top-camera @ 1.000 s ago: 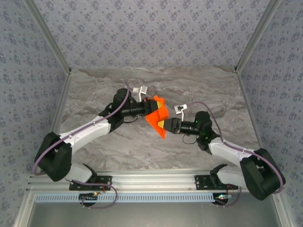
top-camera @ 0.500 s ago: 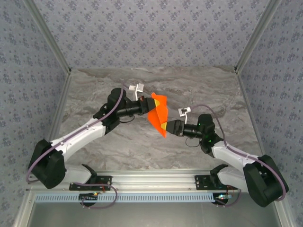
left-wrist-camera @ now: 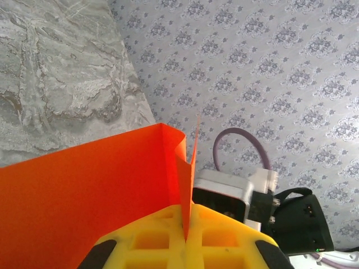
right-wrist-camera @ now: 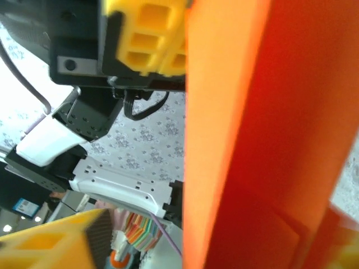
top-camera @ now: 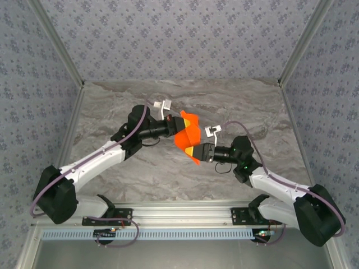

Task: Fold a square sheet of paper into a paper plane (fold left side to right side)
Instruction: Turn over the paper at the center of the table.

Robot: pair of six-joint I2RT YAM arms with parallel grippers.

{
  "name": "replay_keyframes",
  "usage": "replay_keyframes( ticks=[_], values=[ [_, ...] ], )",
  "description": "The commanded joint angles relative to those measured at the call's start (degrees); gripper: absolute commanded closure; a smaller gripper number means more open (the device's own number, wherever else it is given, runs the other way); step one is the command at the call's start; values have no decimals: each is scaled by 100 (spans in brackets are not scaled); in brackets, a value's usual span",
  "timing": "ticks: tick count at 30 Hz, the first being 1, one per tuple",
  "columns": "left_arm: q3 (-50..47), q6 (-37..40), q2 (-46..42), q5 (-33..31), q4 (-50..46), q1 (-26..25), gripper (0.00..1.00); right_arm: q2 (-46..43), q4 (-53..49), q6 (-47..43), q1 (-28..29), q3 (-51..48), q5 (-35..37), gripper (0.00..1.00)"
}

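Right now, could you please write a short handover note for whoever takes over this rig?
Left claw: shut on an edge of the orange sheet of paper.
Right claw: at the sheet's lower tip, looks open; one finger stands apart from the paper.
Sheet: held above the table between the arms, bent, one flap upright.
Done: sheet lifted, partly folded. Left: finish the folds; no plane shape yet.

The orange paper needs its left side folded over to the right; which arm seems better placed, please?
Probably the left: the left gripper is pinching the orange paper on its left side, while the right gripper shows no clear grip.
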Motion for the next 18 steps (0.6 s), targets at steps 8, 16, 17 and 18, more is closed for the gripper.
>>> replay_keyframes(
  ticks=[8,16,17,18],
  values=[
    [-9,534,-377,-266,-600,57,68,-945,-2425,-1331,25,546,528,84],
    [151,1607,-1339,-1854,-2796,219,39,-882,-6519,-3596,361,1844,2385,90],
    [183,1708,-1436,-2117,-3042,222,39,-790,-6887,-3780,473,2017,2808,91],
    [209,1801,-1558,-2429,-3298,224,38,-664,-7276,-3930,625,2235,3376,91]
  ],
)
